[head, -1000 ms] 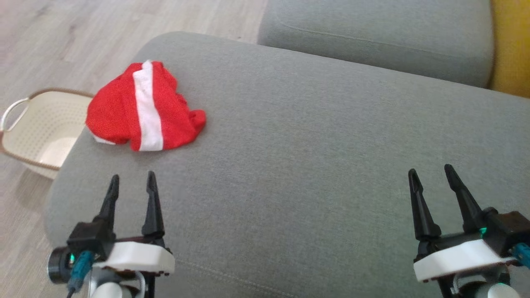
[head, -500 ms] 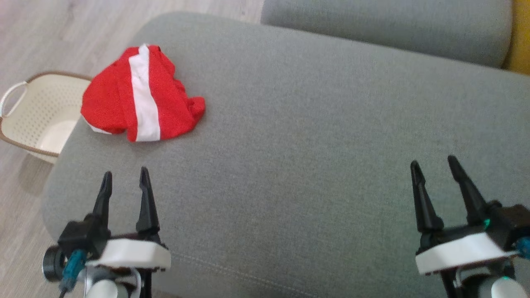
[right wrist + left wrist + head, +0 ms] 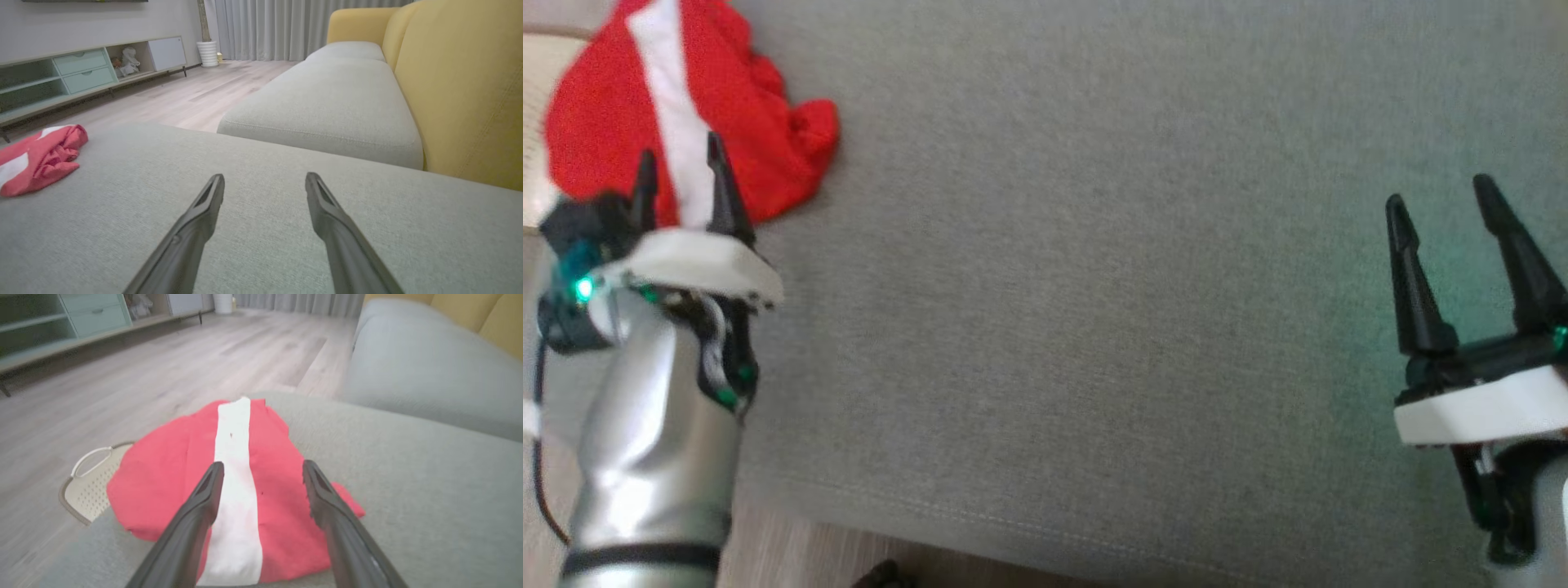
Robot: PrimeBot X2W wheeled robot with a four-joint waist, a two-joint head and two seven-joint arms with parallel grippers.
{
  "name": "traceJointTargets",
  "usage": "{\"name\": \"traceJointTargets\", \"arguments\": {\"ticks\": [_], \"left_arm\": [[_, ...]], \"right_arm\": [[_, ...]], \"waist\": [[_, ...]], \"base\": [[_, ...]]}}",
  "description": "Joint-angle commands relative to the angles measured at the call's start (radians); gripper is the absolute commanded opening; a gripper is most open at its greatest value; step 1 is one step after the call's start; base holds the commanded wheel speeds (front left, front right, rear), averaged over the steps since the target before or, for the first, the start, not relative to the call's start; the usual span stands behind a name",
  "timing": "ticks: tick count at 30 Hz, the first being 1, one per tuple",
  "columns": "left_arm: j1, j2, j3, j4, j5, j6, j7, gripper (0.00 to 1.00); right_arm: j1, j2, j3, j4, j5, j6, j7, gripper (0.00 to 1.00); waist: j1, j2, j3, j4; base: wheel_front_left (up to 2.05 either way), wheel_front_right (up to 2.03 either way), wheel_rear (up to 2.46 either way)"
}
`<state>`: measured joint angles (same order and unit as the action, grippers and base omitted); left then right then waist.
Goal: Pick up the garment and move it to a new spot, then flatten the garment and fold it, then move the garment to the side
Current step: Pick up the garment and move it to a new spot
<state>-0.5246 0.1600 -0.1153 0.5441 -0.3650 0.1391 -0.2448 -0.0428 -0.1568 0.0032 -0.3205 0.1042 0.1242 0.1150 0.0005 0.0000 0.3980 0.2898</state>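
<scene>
Nearest the camera, two robot grippers were poised over a grey cushion (image 3: 1094,286). The left gripper (image 3: 680,149) had its two dark fingers spread wide and held nothing. It was aimed at the garment (image 3: 171,473), with the white stripe running between the fingers in the left wrist view. Whether the tips touched the cloth could not be told. The right gripper (image 3: 1438,189) was also wide open and empty, over bare cushion, well apart from the garment.

The garment was red with one white stripe. It lay in a rumpled heap by the cushion's left edge. Just past that edge, lower down, sat a cream perforated basket (image 3: 88,482) on a pale wood floor (image 3: 163,367). Farther off were a second grey cushion (image 3: 327,98), a yellow backrest (image 3: 461,81), a low cabinet (image 3: 61,69) with green drawers, and grey curtains (image 3: 278,28).

By the look of it, the task had barely begun. The garment was not yet picked up, and moving, flattening, folding and setting it aside all remained. The left arm seemed lined up for the first grasp.

No brand, label or readable writing showed anywhere.
</scene>
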Motion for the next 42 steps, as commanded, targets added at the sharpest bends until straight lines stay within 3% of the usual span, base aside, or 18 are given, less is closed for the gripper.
{"name": "traceJointTargets", "arguments": {"ticks": [1,7,9,13,17,22,28,36,42], "left_arm": [[-0.061,0.052,0.041,0.038,-0.006,-0.008,0.008,1.0],[-0.219,0.088,0.066,0.37,-0.045,-0.023,0.101,1.0],[-0.246,0.094,0.072,0.436,-0.056,-0.034,0.106,0.0],[-0.272,0.116,0.088,0.488,-0.065,-0.053,0.023,0.0],[-0.257,0.13,0.111,0.426,-0.057,-0.066,-0.015,0.0],[-0.118,0.106,0.166,0.151,-0.004,-0.053,-0.017,0.0],[0.128,0.029,0.182,-0.159,0.058,-0.045,-0.017,0.0],[0.414,-0.063,0.08,-0.459,0.102,-0.026,-0.003,0.0],[0.438,-0.083,-0.023,-0.512,0.114,-0.053,0.026,0.0]], "right_arm": [[-0.026,-0.019,0.017,-0.043,0.003,0.007,0.004,1.0],[-0.062,-0.024,0.02,-0.027,0.015,0.007,-0.007,1.0],[-0.071,-0.021,0.018,-0.015,0.016,0.007,-0.014,1.0],[-0.086,-0.008,0.008,0.016,0.017,0.007,-0.046,1.0],[-0.087,0.013,0.001,0.047,0.019,0.007,-0.077,1.0],[-0.066,0.042,0.002,0.101,0.03,0.007,-0.111,1.0],[-0.013,0.071,0.015,0.148,0.037,0.007,-0.137,1.0],[0.049,0.095,0.029,0.163,0.057,0.007,-0.139,1.0],[0.055,0.101,0.036,0.16,0.07,0.007,-0.135,1.0]], "waist": [[-0.0005,0.0,0.083,-0.053],[-0.0005,0.0,0.121,-0.098],[-0.0005,0.0,0.121,-0.11],[-0.0005,0.0,0.094,-0.132],[-0.0005,0.0,0.04,-0.147],[-0.0005,0.0,-0.071,-0.174],[-0.0005,0.0,-0.211,-0.226],[-0.0005,0.0,-0.294,-0.308],[-0.0005,0.0,-0.282,-0.37]], "base": [[0.0,0.0,0.0],[0.0,0.0,0.0],[0.0,0.0,0.0],[0.0,0.0,0.0],[0.0,0.0,0.0],[0.0,0.0,0.0],[0.0,0.0,0.0],[0.0,0.0,0.0],[0.0,0.0,0.0]]}}
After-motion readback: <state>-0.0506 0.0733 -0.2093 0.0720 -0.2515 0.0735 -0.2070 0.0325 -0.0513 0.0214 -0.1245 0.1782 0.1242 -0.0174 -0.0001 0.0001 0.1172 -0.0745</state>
